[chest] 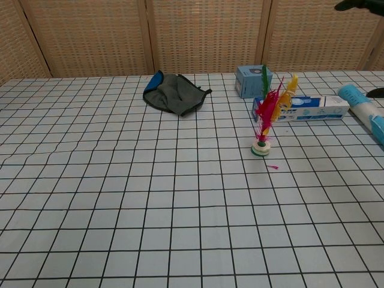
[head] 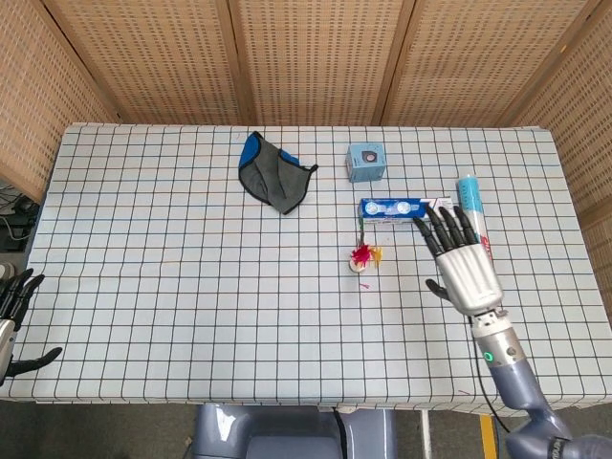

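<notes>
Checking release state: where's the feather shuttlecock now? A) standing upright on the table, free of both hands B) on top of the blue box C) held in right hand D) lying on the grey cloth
A: the shuttlecock stands on its base, and the right hand is open, off to its side.
</notes>
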Robot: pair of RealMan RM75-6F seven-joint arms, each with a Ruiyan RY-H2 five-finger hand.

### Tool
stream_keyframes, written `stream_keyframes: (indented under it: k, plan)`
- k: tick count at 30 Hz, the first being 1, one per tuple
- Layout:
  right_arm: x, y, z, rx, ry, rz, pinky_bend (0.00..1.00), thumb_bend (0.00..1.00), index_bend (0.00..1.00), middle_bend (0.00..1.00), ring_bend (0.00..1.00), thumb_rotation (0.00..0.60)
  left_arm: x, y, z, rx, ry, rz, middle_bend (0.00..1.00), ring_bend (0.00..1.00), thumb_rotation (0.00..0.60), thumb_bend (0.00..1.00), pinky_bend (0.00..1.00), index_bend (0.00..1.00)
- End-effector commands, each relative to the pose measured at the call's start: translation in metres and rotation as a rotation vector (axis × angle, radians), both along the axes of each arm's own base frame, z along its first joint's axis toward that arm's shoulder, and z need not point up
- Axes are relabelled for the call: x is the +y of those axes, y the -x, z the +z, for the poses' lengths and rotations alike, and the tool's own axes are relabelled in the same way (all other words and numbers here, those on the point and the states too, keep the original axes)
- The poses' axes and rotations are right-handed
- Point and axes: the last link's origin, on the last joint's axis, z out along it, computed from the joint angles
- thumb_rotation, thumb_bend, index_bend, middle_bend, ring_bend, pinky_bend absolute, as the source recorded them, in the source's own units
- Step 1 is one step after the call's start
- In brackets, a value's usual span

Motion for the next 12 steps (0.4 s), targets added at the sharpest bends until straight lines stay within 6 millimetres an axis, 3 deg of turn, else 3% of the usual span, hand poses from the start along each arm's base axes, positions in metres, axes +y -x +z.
stream_keyframes:
  k: [1, 6, 12]
  plan:
    - [0.03, 0.04, 0.025, -0.099, 0.004, -0.117, 0.0, 0.0, 0.0, 0.0, 0.0, 0.6, -0.002, 0.0, 0.0, 0.0, -0.002, -0.007, 0.0, 0.0, 0.6, 0.0, 0.0, 0.0]
    - [0.056, 0.075, 0.032, -0.134, 0.006, -0.202, 0.0, 0.0, 0.0, 0.0, 0.0, 0.6, -0.005, -0.002, 0.001, -0.002, -0.011, -0.021, 0.0, 0.0, 0.6, 0.0, 0.0, 0.0]
    - [0.071, 0.092, 0.033, -0.127, 0.032, -0.215, 0.0, 0.0, 0.0, 0.0, 0.0, 0.6, -0.007, -0.003, 0.001, -0.005, -0.015, -0.036, 0.0, 0.0, 0.6, 0.0, 0.0, 0.0]
